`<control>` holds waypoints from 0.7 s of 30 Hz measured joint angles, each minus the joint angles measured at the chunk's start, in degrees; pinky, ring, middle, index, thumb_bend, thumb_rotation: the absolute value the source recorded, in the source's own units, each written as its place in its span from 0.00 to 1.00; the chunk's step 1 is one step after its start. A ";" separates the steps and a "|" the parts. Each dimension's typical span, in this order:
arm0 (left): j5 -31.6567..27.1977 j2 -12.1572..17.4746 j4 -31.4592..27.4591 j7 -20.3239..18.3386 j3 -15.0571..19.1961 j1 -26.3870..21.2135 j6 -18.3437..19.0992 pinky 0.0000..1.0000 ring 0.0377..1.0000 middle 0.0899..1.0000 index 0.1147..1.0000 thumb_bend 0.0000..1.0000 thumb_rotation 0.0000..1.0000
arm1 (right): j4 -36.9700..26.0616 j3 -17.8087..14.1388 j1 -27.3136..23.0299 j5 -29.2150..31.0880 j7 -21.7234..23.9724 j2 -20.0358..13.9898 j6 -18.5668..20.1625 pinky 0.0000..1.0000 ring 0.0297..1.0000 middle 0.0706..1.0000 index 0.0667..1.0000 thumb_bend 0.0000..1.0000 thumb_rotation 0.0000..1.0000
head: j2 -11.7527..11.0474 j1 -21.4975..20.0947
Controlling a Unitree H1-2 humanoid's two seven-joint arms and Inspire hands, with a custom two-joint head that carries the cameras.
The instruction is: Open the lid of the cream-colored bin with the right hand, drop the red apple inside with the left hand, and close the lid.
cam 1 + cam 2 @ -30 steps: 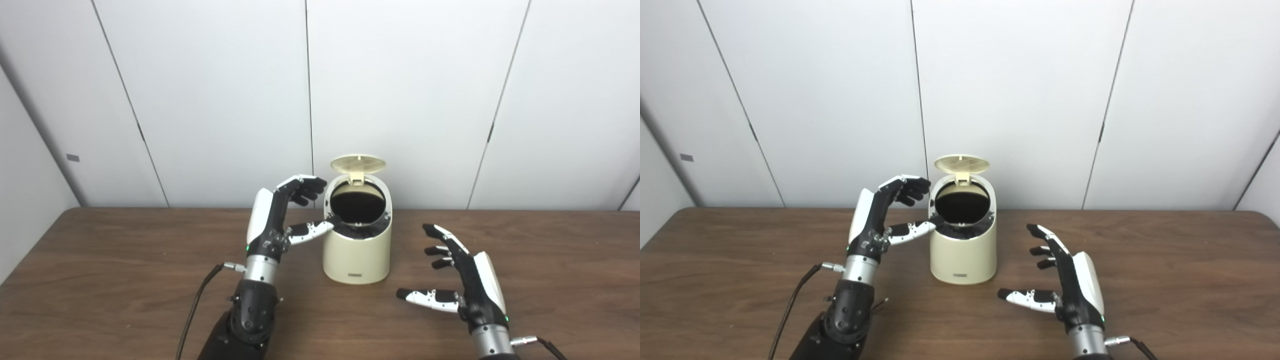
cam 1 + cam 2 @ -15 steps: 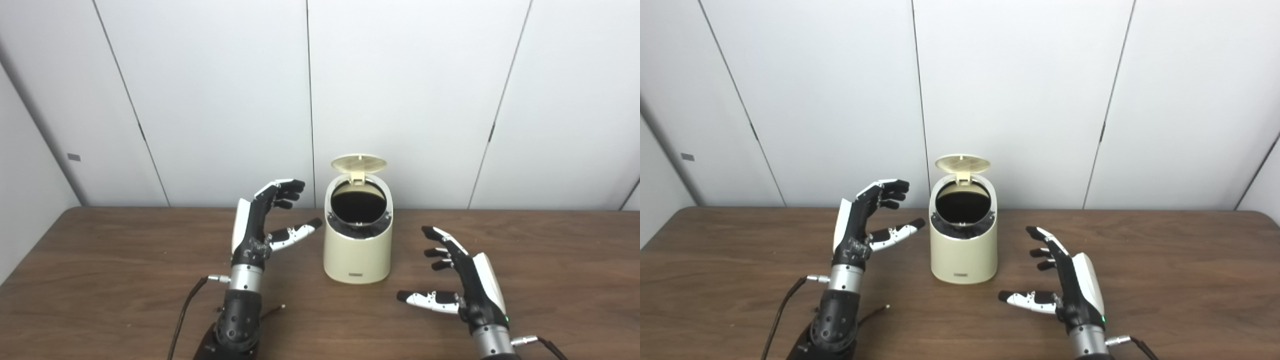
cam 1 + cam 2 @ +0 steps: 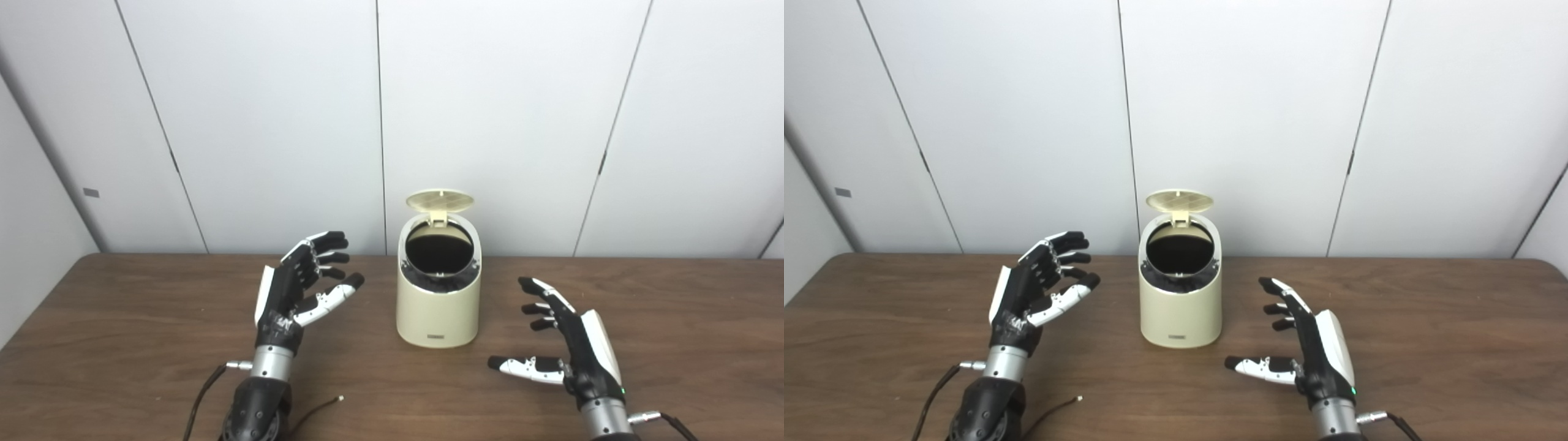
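The cream-colored bin (image 3: 437, 306) stood upright on the brown wooden bench (image 3: 122, 343), near its far edge and close to the white panelled wall (image 3: 490, 110). Its long axis ran vertically, and its slanted round opening (image 3: 438, 253) faced toward the camera and upward, showing only a dark interior. The lid (image 3: 440, 200) was swung up on its hinge at the back of the rim, standing tipped back above the opening with its ribbed underside turned toward the viewer. A small dark label sat low on the front of the bin's wall.

The left robot hand (image 3: 300, 291) was raised above the bench to the left of the bin, apart from it, palm turned toward the bin. Its fingers (image 3: 327, 245) were spread and lightly curled, with the thumb (image 3: 327, 298) reaching out toward the bin, and it held nothing. The right robot hand (image 3: 566, 343) hovered low over the bench to the right of the bin and nearer the camera, also apart from it. Its fingers were spread and pointing up and to the left, its thumb (image 3: 520, 365) stretched out sideways toward the left, and it too was empty.

A thin dark cable (image 3: 315, 411) lay on the bench beside the left forearm. The red apple could not be seen in either view.
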 measured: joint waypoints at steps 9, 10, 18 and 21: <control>-3.61 1.56 2.39 -4.28 1.83 3.85 -0.58 0.59 0.70 0.75 0.76 0.72 0.12 | 4.24 -1.48 -2.39 2.09 -1.18 -1.83 -2.98 0.62 0.74 0.83 0.83 0.70 0.27 | -0.97 0.70; -4.03 1.56 2.47 -4.82 1.98 3.82 -0.93 0.59 0.71 0.76 0.76 0.71 0.12 | 4.40 -1.47 -2.57 2.41 -1.17 -1.94 -3.54 0.63 0.74 0.83 0.84 0.69 0.31 | -1.14 0.53; -5.60 1.21 5.65 -6.85 3.02 2.74 -4.77 0.59 0.70 0.75 0.76 0.70 0.10 | 3.76 -0.41 -4.92 3.14 2.01 -5.87 -7.80 0.66 0.76 0.84 0.84 0.65 0.41 | -1.84 -1.14; -4.41 1.14 6.48 -6.75 2.99 2.25 -5.20 0.62 0.71 0.76 0.76 0.71 0.11 | 0.92 0.31 -6.40 2.84 5.18 -8.05 -7.68 0.67 0.77 0.86 0.86 0.67 0.42 | -1.93 -1.49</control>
